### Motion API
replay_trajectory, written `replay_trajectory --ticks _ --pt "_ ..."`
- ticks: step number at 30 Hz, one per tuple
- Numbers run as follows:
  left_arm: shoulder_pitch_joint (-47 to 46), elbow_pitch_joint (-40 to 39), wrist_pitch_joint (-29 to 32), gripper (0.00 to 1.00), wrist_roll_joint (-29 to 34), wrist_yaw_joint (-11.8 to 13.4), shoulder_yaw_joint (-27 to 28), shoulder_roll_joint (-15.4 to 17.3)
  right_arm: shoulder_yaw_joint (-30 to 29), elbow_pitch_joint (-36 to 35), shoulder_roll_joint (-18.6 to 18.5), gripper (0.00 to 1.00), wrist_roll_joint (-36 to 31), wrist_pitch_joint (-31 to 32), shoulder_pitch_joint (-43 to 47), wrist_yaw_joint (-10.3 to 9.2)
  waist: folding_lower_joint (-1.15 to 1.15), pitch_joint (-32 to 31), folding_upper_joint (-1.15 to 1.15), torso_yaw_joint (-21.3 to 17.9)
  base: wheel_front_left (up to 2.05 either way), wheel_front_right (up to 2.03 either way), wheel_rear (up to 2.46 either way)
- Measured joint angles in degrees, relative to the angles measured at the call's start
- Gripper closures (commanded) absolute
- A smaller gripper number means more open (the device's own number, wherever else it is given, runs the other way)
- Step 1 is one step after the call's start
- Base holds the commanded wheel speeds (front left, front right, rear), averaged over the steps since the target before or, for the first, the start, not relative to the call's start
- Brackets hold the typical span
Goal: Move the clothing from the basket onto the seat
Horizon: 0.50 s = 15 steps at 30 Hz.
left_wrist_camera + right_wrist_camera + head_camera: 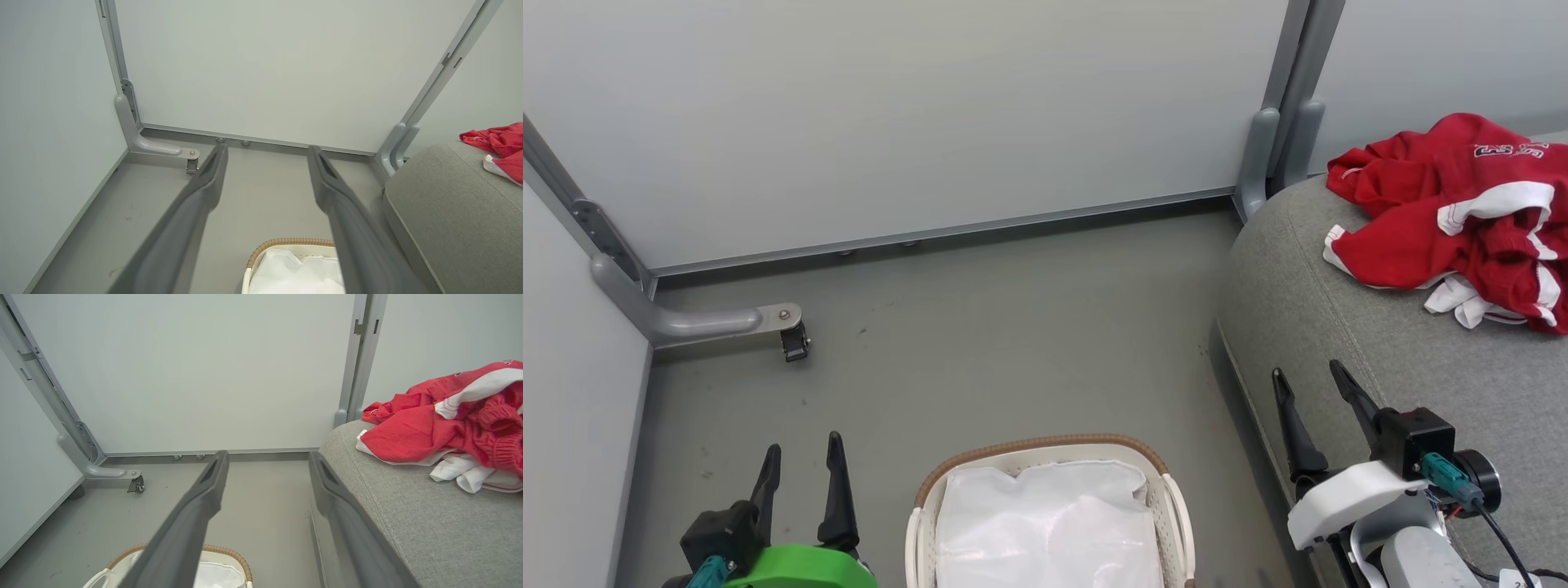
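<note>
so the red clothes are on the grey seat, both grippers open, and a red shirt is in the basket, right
No: the head view shows the basket holding only its white liner cloth. The red clothing lies on the grey seat, and the left gripper and right gripper are open.

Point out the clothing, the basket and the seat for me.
clothing (1396, 249), head view, red fabric.
basket (1045, 442), head view, brown woven rim.
seat (1307, 318), head view, bare grey cushion.

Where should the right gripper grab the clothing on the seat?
Probably the bunched near-left fold of the clothing, coming from above and the left: it humps off the seat nearest the open right gripper, giving a ridge to pinch.
</note>
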Motion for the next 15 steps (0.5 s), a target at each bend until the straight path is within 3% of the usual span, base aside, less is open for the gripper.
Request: replay_trajectory --ticks 1,6,15 --pt "0.0 0.3 0.0 1.0 0.0 0.0 -0.1 0.0 0.0 0.1 0.0 1.0 0.0 0.0 0.0 0.01 0.0 0.0 0.0 0.0 0.0 0.0 0.0" --pt "0.2 2.7 0.2 1.0 -0.5 0.0 -0.1 -0.2 0.0 2.3 0.4 1.0 0.4 0.3 1.5 0.01 0.0 0.0 0.0 0.0 0.0 0.0 0.0" --pt "0.2 2.5 3.0 1.0 -9.1 -0.5 1.1 -0.2 -1.2 1.9 0.4 1.0 10.3 3.0 1.6 0.01 0.0 0.0 0.0 0.0 0.0 0.0 0.0"
